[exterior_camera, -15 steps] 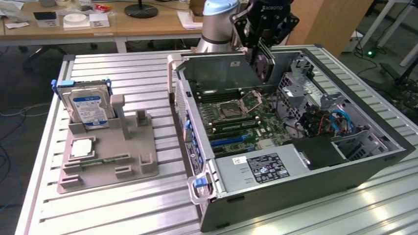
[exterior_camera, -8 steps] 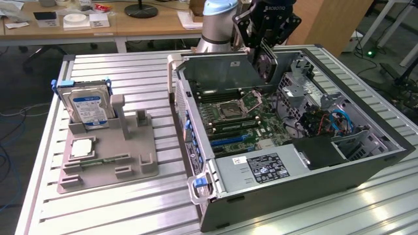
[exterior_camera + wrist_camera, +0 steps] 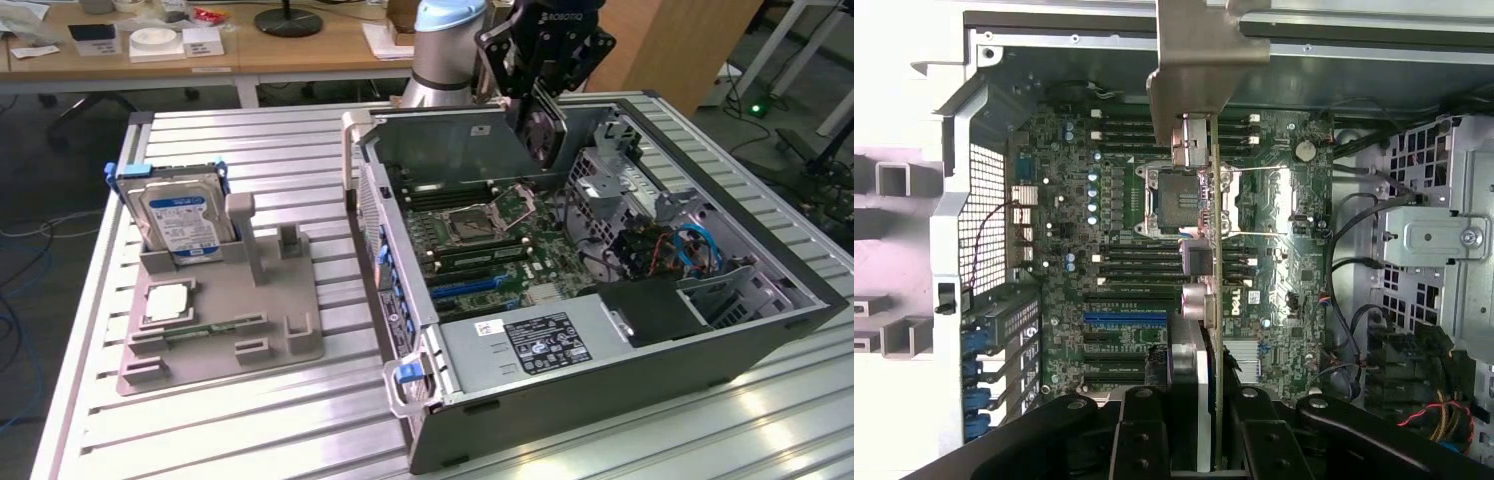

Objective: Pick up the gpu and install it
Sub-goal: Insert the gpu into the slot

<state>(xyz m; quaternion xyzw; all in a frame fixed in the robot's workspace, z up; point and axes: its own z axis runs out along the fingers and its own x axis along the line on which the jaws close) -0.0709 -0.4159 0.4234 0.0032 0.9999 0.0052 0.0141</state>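
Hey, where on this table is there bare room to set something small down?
The table has bare slats between the grey fixture and its near edge, and behind the hard drive toward its far edge. The strip between fixture and computer case is narrow. Inside the case is crowded, with the gripper holding the gpu above it.

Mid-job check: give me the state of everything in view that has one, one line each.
gripper: shut on the gpu, above the open case.
gpu: held on edge over the motherboard, not seated.
computer case: lying on its side, side panel off.
CPU socket: retention frame flipped open.
hard drive: standing upright in the grey holder.
CPU chip: lying flat on the grey holder.
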